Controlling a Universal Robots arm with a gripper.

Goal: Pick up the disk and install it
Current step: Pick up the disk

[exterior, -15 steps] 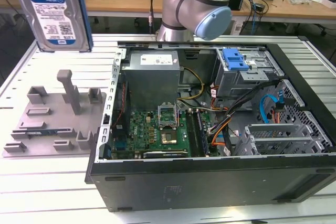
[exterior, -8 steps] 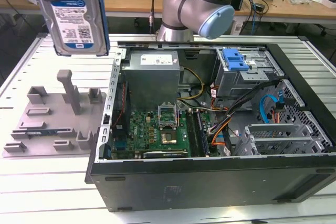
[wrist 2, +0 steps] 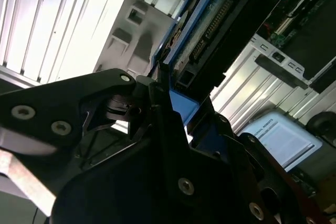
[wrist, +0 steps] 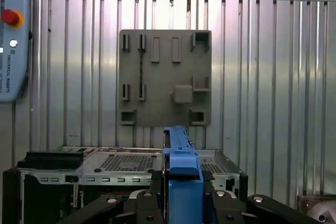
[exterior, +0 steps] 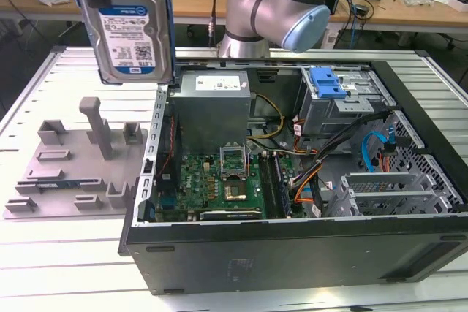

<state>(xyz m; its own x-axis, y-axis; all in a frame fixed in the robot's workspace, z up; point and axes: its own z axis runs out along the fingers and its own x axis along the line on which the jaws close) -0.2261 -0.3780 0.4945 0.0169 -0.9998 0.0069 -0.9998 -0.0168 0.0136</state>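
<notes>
Pick-up looks done: the claw (wrist: 182, 190) is pinching the disk (exterior: 128, 31) by its blue carrier frame, clamped on the frame's two faces in the first wrist view. In the exterior view the disk hangs upright in the air with its label toward the camera. It is raised over the worktop (exterior: 44, 275), above the grey fixture plate (exterior: 73, 166) and beside the open computer case (exterior: 292, 253), and it touches neither. The step in hand, as I judge it, is the carry from plate to case — installing has not begun.

What is left calls for careful lining-up. The drive cage with the blue latch (exterior: 327, 82) stands at the far side of the case, well apart from the disk. The carrier would have to meet a slot squarely, with the loose cables (exterior: 307, 180) (orange, black and blue, beside the motherboard (exterior: 227, 180)) kept clear. Whether that cage is the bay meant for it, I cannot tell.

Some things are hidden. The claw's body is cut off at the top edge of the exterior view, and no slot mouth in the cage can be made out. In the second wrist view the black fingers (wrist 2: 168, 124) cover part of the drive's connector end.
</notes>
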